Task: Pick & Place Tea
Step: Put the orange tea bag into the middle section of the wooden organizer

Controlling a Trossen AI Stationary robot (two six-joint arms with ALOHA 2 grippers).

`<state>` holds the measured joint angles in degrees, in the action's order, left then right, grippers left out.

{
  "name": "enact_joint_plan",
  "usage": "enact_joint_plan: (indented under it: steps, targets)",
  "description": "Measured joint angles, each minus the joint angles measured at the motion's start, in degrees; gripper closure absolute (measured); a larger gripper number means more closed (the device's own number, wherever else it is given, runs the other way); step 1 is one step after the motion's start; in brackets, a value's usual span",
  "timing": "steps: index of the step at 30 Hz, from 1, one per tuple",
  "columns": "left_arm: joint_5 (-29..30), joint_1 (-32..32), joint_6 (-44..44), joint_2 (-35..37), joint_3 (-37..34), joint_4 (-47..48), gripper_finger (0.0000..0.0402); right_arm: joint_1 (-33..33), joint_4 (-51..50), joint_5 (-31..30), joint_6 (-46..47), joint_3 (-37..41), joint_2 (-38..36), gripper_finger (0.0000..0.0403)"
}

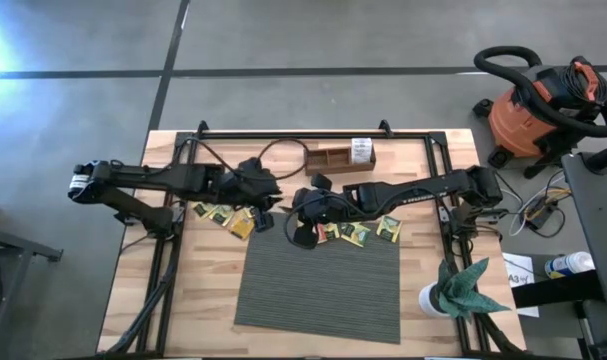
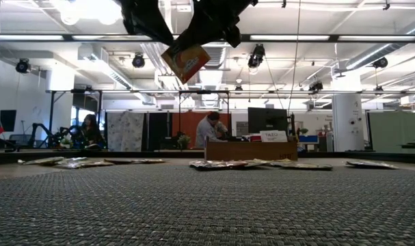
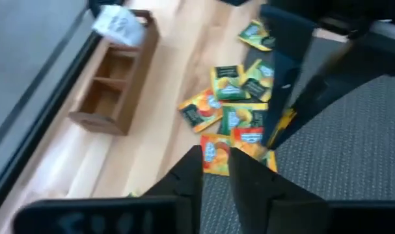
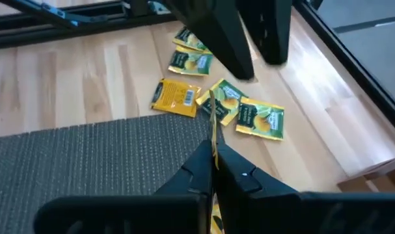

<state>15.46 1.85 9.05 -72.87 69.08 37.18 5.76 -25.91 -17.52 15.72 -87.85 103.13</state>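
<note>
Right hand (image 4: pixel 212 170) is pinched tight on one tea sachet (image 4: pixel 213 120), seen edge-on between its fingers, lifted above the grey mat (image 1: pixel 318 285) at frame centre in the high view. Left hand (image 3: pixel 215 170) hovers just left of it with fingers slightly parted (nothing between them). More sachets (image 1: pixel 223 216) lie scattered on the counter (image 1: pixel 423 250) along the mat's upper edge, wooden tray (image 1: pixel 338 155) above them.

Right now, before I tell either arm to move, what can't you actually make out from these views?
- Wooden tray, high view: compartments too small to tell what they hold.
- Left gripper, left wrist view: blurred; print on the orange sachets beyond its fingers is unclear.
- Right gripper, right wrist view: pinched sachet shows edge-on, print hidden.
- Low view: hanging orange sachet; holding gripper cut off by the top edge.
</note>
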Motion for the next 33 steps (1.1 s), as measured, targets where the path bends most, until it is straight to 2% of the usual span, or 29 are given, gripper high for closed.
enact_joint_plan:
  steps: [5,7,10,13,15,19,22,29,33]
  targets:
    - [5.00,0.55,3.04,3.22,-0.46,2.60,0.0301,-0.02,0.81,-0.97,2.42,0.00,0.00,0.0394]
    - [6.15,0.67,4.12,5.31,-2.08,2.45,0.0299,0.18,0.90,-3.44,4.17,0.00,0.00,0.0394]
    - [6.54,0.68,6.58,9.17,-6.31,0.83,0.0298,0.54,1.15,-9.05,7.67,1.03,-0.47,0.0394]
    - [6.42,0.74,8.64,13.92,-13.21,-5.72,0.0298,0.61,4.76,-12.34,12.21,4.03,-1.68,0.0394]
    - [5.58,0.74,9.76,16.94,-18.60,-12.89,0.0298,0.54,9.59,-11.14,12.80,7.17,-2.91,0.0394]
    - [3.27,0.76,11.56,21.80,-28.08,-27.24,0.0298,0.20,18.54,-4.60,14.23,13.43,-5.57,0.0394]
    - [1.71,0.76,11.83,23.66,-33.56,-35.62,0.0298,-0.66,23.60,-3.31,16.50,17.56,-7.56,0.0394]
    - [0.07,0.74,15.13,22.98,-40.96,-51.20,0.0298,-4.21,39.35,1.55,20.27,25.45,-12.27,0.0394]
    - [-0.32,0.70,15.45,20.63,-42.25,-55.37,0.0298,-6.35,41.18,4.49,20.56,27.15,-12.96,0.0394]
